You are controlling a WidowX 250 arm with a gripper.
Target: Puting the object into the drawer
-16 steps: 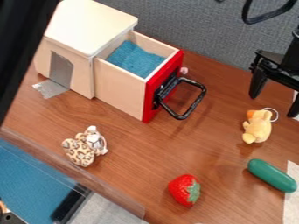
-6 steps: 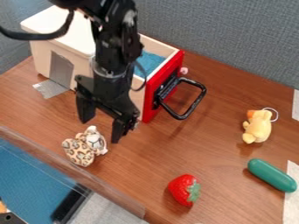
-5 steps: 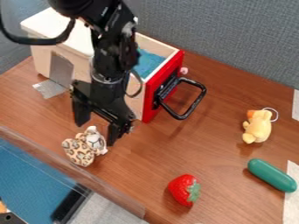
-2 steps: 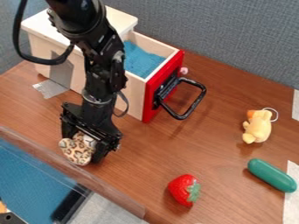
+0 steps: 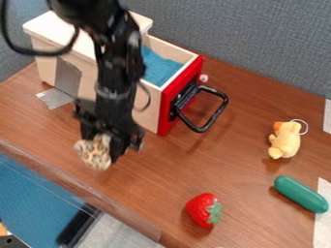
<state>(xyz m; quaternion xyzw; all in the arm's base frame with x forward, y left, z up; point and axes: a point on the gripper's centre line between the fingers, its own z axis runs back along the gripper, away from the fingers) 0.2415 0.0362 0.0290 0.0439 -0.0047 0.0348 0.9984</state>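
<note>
The gripper [image 5: 102,147] hangs at the left of the camera view, in front of the wooden box, shut on the leopard-spotted plush toy [image 5: 94,154]. Part of the toy is hidden behind the fingers; its spotted body sticks out to the lower left, held up off the table. Behind and to the right of the gripper, the drawer [image 5: 180,100] with a red front stands pulled out of the box. Blue cloth [image 5: 157,67] lines its inside, and its black handle [image 5: 210,116] points to the right.
A red strawberry [image 5: 203,209] lies at the front middle of the table [image 5: 226,164]. To the right are a yellow plush duck [image 5: 284,140] and a green oblong toy [image 5: 301,193]. A clear ledge [image 5: 77,189] runs along the front left edge, and a grey partition rises behind.
The arm came in over the spotted toy and lowered around it. Since the last earlier frame, the gripper has closed on the toy and risen with it, slightly to the right.
</note>
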